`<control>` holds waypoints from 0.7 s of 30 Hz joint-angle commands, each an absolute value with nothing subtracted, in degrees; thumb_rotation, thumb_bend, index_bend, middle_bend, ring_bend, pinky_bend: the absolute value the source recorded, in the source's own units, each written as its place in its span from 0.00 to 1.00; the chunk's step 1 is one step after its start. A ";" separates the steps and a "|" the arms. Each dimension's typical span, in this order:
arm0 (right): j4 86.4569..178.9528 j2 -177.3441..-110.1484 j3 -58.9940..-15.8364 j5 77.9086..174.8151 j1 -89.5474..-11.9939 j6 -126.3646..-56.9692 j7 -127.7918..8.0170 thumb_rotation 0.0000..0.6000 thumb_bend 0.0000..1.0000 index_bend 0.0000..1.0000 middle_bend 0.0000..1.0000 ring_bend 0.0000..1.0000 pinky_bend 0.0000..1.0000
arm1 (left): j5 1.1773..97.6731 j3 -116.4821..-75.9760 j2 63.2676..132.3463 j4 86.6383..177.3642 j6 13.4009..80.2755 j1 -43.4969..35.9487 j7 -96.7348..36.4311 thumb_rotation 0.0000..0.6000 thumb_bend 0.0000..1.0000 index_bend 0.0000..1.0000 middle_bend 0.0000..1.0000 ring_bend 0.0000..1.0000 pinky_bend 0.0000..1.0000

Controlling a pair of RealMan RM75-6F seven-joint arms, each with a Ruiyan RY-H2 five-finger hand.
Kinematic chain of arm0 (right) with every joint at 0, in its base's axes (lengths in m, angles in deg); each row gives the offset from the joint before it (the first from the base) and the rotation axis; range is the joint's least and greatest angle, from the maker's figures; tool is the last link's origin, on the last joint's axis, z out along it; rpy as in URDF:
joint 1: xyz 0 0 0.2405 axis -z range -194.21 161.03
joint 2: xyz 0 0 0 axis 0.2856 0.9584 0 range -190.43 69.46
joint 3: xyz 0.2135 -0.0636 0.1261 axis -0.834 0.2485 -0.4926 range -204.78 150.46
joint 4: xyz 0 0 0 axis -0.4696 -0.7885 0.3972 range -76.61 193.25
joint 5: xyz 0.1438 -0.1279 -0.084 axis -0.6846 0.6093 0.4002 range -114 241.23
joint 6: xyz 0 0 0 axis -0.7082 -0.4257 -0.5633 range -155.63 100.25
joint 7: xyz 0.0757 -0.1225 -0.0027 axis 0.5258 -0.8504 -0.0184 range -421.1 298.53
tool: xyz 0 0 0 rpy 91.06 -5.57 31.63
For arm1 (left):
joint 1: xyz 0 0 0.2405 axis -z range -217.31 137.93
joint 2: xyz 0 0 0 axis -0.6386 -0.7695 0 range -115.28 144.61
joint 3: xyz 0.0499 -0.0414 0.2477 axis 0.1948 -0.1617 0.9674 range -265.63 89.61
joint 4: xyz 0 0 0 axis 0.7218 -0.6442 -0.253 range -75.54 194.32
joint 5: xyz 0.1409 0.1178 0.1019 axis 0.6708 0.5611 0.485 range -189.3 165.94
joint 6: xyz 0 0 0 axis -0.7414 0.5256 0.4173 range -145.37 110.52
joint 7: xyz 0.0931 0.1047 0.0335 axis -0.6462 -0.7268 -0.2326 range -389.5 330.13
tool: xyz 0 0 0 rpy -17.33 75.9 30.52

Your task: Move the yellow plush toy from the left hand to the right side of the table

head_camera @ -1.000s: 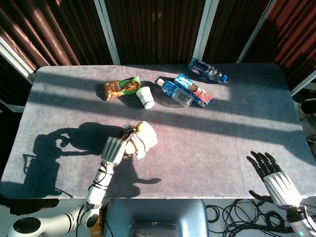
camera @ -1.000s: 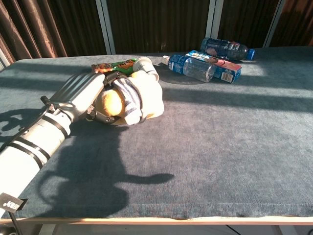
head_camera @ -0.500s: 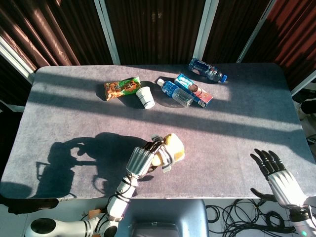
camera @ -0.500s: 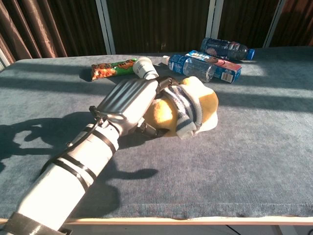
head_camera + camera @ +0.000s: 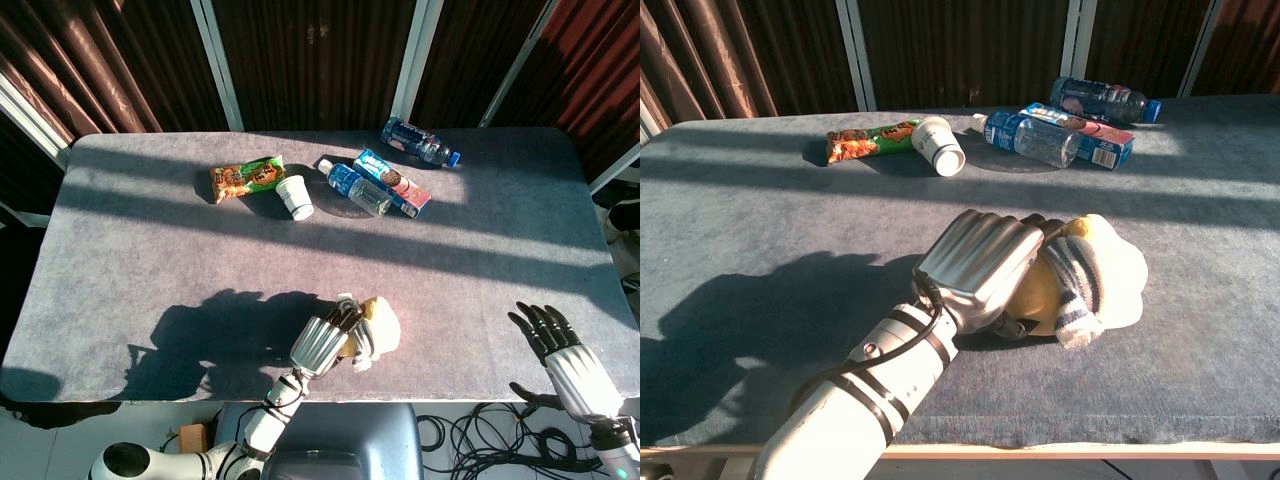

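The yellow plush toy (image 5: 379,324) (image 5: 1098,276), with a striped scarf, is near the table's front edge, a little right of centre. My left hand (image 5: 322,343) (image 5: 980,265) grips it from the left, fingers curled around its body. My right hand (image 5: 558,346) hangs open past the front right corner of the table, fingers spread, holding nothing; the chest view does not show it.
At the back of the grey table (image 5: 150,250) lie a green-orange snack bag (image 5: 246,177), a white paper cup (image 5: 294,197), a clear bottle (image 5: 358,189), a blue box (image 5: 391,182) and another bottle (image 5: 420,142). Cables lie on the floor below the right hand.
My left hand has carried the plush toy to the right and toward the table's front edge. The right hand has stayed at about the same height.
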State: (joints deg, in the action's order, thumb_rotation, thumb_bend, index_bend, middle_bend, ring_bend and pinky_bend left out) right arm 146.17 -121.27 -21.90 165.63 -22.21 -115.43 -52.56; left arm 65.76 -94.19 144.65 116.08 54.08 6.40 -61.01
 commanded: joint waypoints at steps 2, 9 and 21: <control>146.40 -121.37 -21.78 165.65 -22.31 -114.87 -53.40 1.00 0.06 0.00 0.00 0.00 0.00 | 63.66 -94.40 144.67 116.29 51.97 6.06 -62.08 1.00 0.28 0.02 0.02 0.08 0.27; 146.61 -121.53 -21.74 165.52 -22.30 -114.49 -54.48 1.00 0.06 0.00 0.00 0.00 0.00 | 65.80 -95.11 142.74 119.91 53.66 4.56 -61.28 1.00 0.28 0.00 0.00 0.00 0.22; 146.58 -121.84 -21.60 165.73 -22.35 -114.12 -55.53 1.00 0.06 0.00 0.00 0.00 0.00 | 64.47 -92.98 123.47 143.27 55.15 -2.11 -68.51 1.00 0.28 0.00 0.00 0.00 0.22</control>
